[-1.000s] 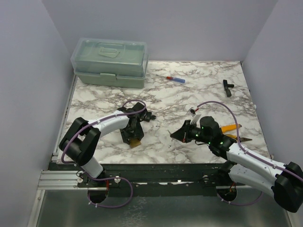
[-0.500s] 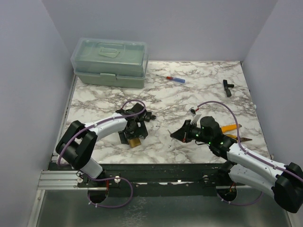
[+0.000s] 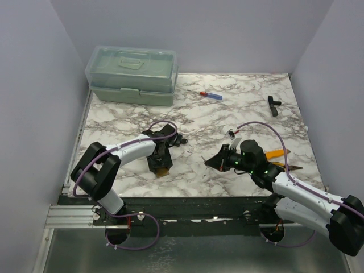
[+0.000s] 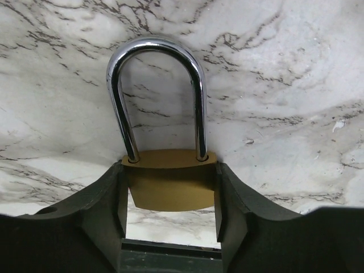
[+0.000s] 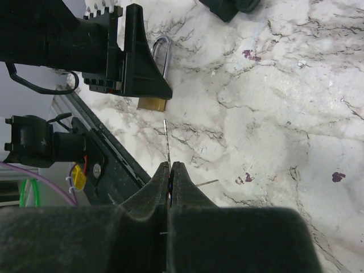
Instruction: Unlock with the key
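**Holding a brass padlock on the left, a key pinched on the right**

Standing by the rig, I see the left end effector (image 4: 170, 173) clamped on the padlock (image 4: 170, 185). Its two matte black fingers (image 4: 108, 199) press against the flat sides of the smooth, rounded brass body. The padlock lies low on the white desk (image 3: 239, 114), whose glossy surface is veined in grey and brown like marble. It sits at the near left of the desk, close to the front edge. Its polished chrome shackle (image 4: 196, 102) is a tall, narrow arch, and both legs are seated in the top of the body.

To the right, the right end effector (image 5: 170, 168) has its fingers pressed together on the key (image 5: 166, 142). The key appears only edge-on from the wrist, a thin sliver of pale metal sticking straight out from the tips. It points towards the padlock, but bare marble lies between its tip and the brass. From above, the two end effectors sit apart at about the same depth on the desk.

Further off are a boxy, translucent green plastic toolbox (image 3: 133, 74) with rounded corners at the back left and a slim screwdriver (image 3: 207, 95) with a red and blue handle. A small black T-shaped piece (image 3: 273, 104) lies at the back right, and an orange-handled tool (image 3: 277, 153) lies beside the right arm.
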{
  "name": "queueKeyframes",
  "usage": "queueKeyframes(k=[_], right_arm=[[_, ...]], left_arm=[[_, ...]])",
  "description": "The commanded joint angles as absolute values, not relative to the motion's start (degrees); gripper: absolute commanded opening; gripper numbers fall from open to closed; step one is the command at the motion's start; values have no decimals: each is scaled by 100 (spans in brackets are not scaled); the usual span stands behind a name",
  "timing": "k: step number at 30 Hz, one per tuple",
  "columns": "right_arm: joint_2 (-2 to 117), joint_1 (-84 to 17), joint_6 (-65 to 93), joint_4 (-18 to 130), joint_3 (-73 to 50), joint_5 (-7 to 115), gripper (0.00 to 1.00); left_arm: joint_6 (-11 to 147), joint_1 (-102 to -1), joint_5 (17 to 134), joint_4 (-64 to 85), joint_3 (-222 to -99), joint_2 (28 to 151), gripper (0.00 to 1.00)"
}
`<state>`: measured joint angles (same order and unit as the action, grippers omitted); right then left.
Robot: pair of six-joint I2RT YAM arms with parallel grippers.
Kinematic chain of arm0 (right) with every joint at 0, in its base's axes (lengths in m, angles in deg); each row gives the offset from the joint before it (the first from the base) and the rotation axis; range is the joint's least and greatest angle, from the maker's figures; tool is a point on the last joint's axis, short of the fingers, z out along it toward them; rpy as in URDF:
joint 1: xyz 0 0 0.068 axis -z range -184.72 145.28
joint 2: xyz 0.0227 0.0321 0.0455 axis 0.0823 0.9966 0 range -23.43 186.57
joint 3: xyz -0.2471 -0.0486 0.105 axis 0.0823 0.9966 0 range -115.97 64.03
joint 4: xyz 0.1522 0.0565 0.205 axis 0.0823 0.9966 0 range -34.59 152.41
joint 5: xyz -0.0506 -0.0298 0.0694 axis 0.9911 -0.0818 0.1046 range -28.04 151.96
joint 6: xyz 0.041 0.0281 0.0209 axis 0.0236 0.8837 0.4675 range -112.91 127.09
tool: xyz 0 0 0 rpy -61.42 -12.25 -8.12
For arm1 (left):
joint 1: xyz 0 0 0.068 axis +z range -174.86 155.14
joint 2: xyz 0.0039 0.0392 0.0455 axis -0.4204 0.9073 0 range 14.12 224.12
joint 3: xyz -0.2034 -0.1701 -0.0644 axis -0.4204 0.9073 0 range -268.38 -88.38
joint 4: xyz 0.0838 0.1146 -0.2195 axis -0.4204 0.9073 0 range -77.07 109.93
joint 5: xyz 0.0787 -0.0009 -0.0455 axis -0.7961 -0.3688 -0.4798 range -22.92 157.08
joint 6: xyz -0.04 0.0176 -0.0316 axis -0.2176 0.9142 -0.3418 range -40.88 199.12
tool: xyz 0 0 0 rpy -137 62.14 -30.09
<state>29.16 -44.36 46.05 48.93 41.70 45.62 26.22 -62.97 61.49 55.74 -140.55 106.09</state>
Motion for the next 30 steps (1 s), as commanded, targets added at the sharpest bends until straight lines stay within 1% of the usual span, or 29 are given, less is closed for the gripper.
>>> queueKeyframes(k=[1,4,5,6,13,22,30], right_arm=[[2922,-4418,4594,5005,4118,4588,0],[2989,-4418,4577,4992,4093,4577,0],[3013,-4418,4576,4984,4084,4578,0],[3035,-4418,4576,4961,4076,4563,0],[3150,-4418,4670,4720,4124,4478,0],[3232,-4418,4684,4314,4129,4022,0],[3536,-4416,4610,4076,3860,3744,0]], left_arm=[[2511,-6412,6299,4906,-13716,11063,37],[2554,-6423,6273,4905,-13746,10914,17],[2561,-6423,6264,4905,-13763,10865,6],[2565,-6421,6249,4905,-13780,10808,0],[2566,-6423,6203,4903,-13883,10454,0],[2395,-6423,5961,4895,-14138,9558,0],[2033,-6418,6238,4681,-14341,9053,0]])
